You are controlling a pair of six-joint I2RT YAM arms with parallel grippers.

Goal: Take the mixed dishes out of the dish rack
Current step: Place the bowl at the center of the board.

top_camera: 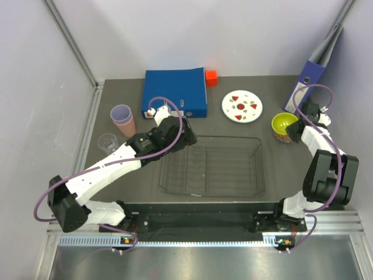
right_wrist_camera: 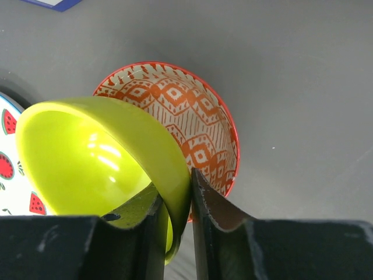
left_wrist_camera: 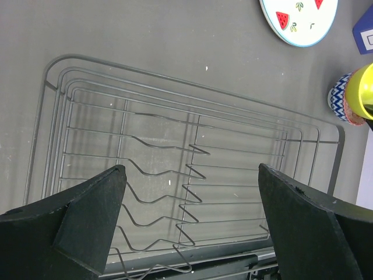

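Right gripper: nearly closed, pinching the rim of the lime bowl and holding it tilted over the patterned bowl, right of the rack; whether the two bowls are touching cannot be told. Left gripper: hanging over the rack's left end, jaws spread wide, gripping nothing. Plate: lying flat on the table behind the rack, beside the binder. Lilac cup: sitting nested in the pink cup at far left, with the tumbler standing just beside them.
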